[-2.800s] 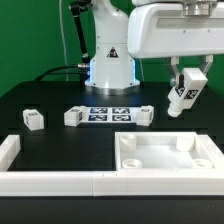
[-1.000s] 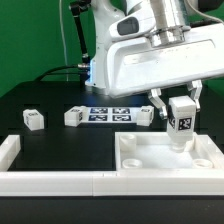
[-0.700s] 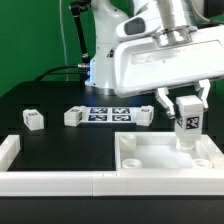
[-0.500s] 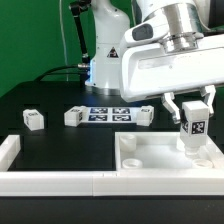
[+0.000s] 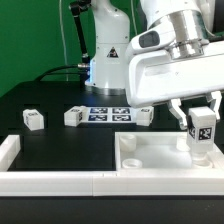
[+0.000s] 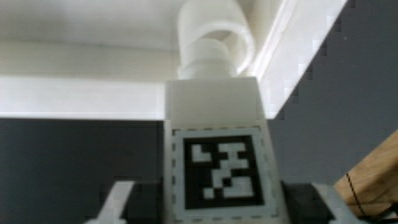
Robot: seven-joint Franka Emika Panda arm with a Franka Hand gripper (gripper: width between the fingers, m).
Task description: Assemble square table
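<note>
The square table slab [image 5: 150,156] lies at the front of the exterior view's right, white, with round corner sockets. My gripper [image 5: 203,125] is shut on a white tagged block leg [image 5: 203,131] and holds it upright over the slab's near right corner socket, its lower end at or in the socket. In the wrist view the leg [image 6: 219,140] fills the middle, tag facing the camera, between my fingers [image 6: 121,203], with the socket rim [image 6: 217,45] beyond it. Three more legs lie on the table: one [image 5: 34,119] at the left, one [image 5: 73,116] and one [image 5: 142,116] beside the marker board.
The marker board [image 5: 108,113] lies flat in front of the robot base [image 5: 108,65]. A long white L-shaped rail [image 5: 50,180] runs along the front edge and up the exterior view's left.
My gripper has carried the leg down and to the exterior view's right, from above the slab's right half to its near right corner socket. Other parts have not moved.
</note>
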